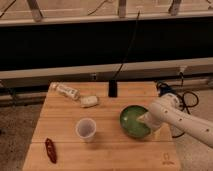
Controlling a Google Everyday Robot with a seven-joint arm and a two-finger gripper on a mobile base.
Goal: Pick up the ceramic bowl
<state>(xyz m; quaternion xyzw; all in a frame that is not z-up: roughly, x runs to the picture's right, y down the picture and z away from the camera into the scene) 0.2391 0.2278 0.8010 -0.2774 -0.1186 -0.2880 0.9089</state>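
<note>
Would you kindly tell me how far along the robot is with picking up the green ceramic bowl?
Done: the gripper is at the rim of the round, glossy green ceramic bowl. In hand: getting a grip, unconfirmed. Left: the lift; the bowl sits on the wooden table.

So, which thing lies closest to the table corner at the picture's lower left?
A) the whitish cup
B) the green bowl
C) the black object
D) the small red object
D: the small red object lies by that corner of the table; the gripper is at the ceramic bowl's rim, on the other side.
</note>
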